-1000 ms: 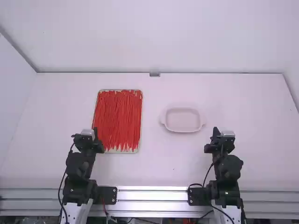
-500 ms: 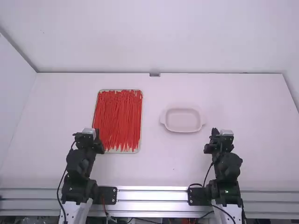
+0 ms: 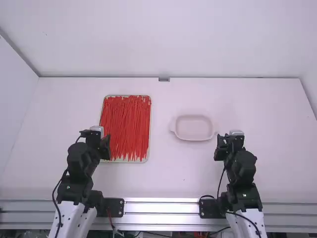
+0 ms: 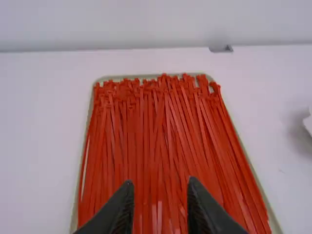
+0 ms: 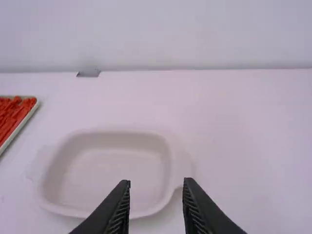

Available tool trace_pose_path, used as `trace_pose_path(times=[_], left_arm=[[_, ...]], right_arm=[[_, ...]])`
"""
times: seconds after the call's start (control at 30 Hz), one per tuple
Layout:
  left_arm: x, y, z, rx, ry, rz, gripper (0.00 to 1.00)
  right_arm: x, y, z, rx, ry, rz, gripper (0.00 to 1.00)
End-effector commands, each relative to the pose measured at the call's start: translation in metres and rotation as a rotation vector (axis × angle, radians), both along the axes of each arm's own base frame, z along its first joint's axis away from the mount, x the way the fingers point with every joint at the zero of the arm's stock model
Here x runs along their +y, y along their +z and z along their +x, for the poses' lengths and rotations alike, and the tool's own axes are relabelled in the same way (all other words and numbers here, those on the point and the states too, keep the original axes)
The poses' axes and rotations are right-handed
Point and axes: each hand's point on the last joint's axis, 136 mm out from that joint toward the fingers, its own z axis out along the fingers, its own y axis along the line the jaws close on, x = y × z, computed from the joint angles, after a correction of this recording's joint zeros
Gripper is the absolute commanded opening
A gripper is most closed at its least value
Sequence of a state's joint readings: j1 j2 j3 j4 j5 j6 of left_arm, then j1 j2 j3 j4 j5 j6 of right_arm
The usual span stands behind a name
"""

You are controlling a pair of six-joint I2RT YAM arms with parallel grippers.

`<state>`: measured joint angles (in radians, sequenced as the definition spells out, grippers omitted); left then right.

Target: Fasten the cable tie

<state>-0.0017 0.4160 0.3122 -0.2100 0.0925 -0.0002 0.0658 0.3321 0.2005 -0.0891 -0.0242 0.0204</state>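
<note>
Ties [image 3: 125,128], red and many, lie in a dense layer in a flat tray [image 3: 131,161] on the left half of the desk [image 3: 247,109]. They are all straight and run along the length of the tray. None of them looks closed into a loop, and none lies outside the tray, so the fastening seems not yet begun.

The left tool [image 4: 159,181] hangs above the near end of the tray. Its two fingers are apart with nothing between them, and the ties show through the gap. It does not touch the ties, as far as the wrist view lets one judge.

To the right of the tray, apart from it, stands a white dish [image 3: 193,139] with two small handles, and nothing is in it. The right tool [image 5: 156,181] is at the near side of this dish, also with its fingers apart and holding nothing.

Judging from this, almost all of the task is left. One tie must be taken out of the layer, its thin end led into its head, and then pulled through. Probably the dish is meant for the finished tie, but this is only a guess.
</note>
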Motion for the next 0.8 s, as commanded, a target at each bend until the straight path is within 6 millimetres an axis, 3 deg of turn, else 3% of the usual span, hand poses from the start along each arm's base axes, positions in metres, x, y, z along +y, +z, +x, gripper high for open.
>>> trace_pose_path(times=[0.0, 0.47, 0.77], left_arm=[[-0.006, 0.015, 0.006, 0.014, -0.040, -0.009, 0.32], [-0.023, 0.027, 0.042, 0.277, -0.113, -0.112, 0.60], [-0.032, 0.021, 0.068, 0.454, -0.155, -0.166, 0.77]], right_arm=[[0.007, 0.018, 0.005, 0.005, 0.025, 0.015, 0.32], [0.036, 0.020, 0.028, 0.216, 0.114, 0.034, 0.60], [0.056, 0.011, 0.042, 0.370, 0.155, 0.050, 0.77]])
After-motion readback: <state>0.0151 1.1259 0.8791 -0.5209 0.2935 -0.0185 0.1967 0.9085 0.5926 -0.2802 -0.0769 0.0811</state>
